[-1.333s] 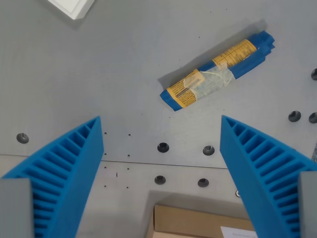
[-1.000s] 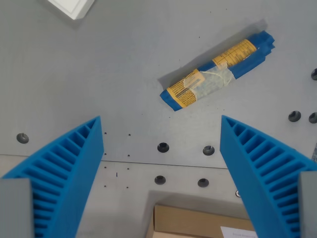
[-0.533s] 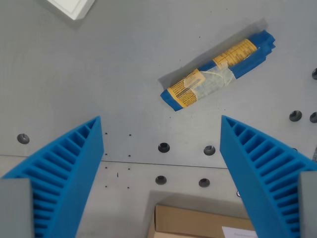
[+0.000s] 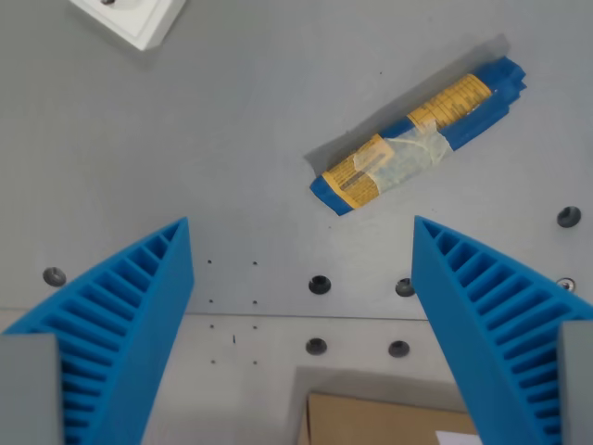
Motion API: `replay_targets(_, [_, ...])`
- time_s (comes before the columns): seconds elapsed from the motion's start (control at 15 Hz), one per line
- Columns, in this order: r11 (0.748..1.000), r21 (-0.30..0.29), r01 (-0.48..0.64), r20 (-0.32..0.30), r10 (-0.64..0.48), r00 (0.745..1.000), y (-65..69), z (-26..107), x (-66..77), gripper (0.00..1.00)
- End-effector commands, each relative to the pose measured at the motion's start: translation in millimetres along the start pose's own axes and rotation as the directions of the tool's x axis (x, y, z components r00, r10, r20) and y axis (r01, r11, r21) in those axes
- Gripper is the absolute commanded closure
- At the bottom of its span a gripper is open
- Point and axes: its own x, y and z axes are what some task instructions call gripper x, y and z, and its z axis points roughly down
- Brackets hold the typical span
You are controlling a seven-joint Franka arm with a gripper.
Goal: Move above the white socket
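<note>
Well up-left of hand point(image 4: 301, 250): white socket point(image 4: 130, 19).

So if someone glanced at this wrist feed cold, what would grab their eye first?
Probably the two ribbed blue fingers filling the lower corners, spread wide with nothing between them. Next, the blue packet with yellow labels, lying diagonally on the grey table toward the wrist view's upper right. The white socket is only a sliver at the top left edge, far from the gripper.
</note>
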Motion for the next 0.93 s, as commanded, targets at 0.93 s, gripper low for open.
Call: replay_targets(0.93, [0.933,-0.001,-0.360,-0.017,0.360,0.933,-32.3,44.1,35.5,0.00])
